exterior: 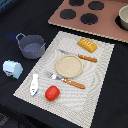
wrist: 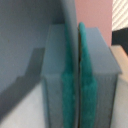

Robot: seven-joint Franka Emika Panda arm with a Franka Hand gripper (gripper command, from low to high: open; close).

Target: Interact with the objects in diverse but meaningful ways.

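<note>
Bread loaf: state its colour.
Yellow, with ridges; the bread loaf shows best in the exterior view.

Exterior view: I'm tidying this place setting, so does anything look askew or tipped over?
Mostly tidy. The white bottle lies on its side at the placemat's edge, beside the tomato. The milk carton sits off the mat, also apparently tipped. The knife and fork lie slanted around the plate.
</note>
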